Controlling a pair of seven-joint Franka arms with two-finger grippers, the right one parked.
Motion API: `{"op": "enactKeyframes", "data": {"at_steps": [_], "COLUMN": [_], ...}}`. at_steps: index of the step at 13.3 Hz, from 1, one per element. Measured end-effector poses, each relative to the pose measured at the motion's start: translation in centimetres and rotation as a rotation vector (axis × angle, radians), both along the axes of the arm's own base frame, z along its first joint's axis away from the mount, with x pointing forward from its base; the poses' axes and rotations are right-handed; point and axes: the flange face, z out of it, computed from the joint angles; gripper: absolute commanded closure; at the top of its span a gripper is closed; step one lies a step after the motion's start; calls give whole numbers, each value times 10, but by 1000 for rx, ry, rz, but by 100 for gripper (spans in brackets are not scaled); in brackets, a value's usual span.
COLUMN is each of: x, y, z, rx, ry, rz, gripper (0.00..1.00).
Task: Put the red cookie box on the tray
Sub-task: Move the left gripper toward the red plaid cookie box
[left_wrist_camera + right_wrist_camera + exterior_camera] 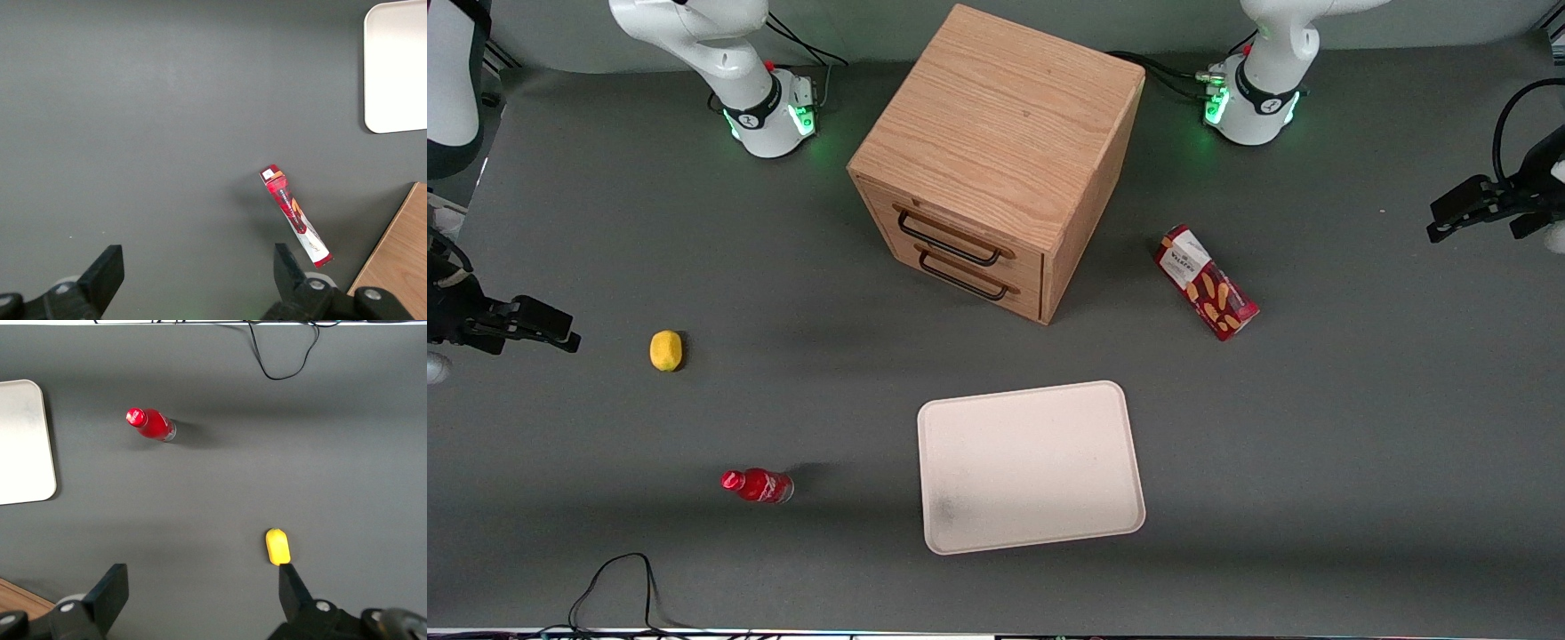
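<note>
Dark-red cardboard marks the slim, elongated red cookie box (1207, 282), which is seen standing on its long narrow side on the grey table surface (1360, 427), with a white label end and orange-yellow biscuit pictures along its face. It is placed beside the wooden two-drawer cabinet (996, 160), toward the working arm's end of the table, and is touched by nothing. In the left wrist view the same box (295, 216) is shown standing at an angle on the bare grey surface, with a corner of the cabinet (397, 267) near it.

A large, flat, cream-white rectangular tray (1030, 466) with rounded corners and a low rim is set nearer the front camera than the cabinet, well apart from the box; nothing is carried on it. One rounded corner of the tray (395, 67) is also caught in the left wrist view.

At the working arm's end of the table, the black two-finger gripper (1449, 216) is held well apart from the box and high off to the side. Its fingers (107, 273) are spread wide and released, with nothing grasped between them.

Toward the parked arm's end, a small yellow lemon-like object (665, 349) and a small red bottle (757, 485) are found on the table.
</note>
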Motion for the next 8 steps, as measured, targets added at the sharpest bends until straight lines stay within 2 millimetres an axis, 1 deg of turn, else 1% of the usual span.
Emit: {"op": "enactKeyframes", "data": {"at_steps": [5, 6, 7, 8], "x": [0, 0, -2, -3], "y": [0, -1, -3, -8], "z": [-4, -10, -21, -37], "rx": [-1, -3, -12, -38], "ry": [13, 34, 74, 112], "rz": [-2, 0, 4, 36], "gripper": [0, 0, 0, 0]}}
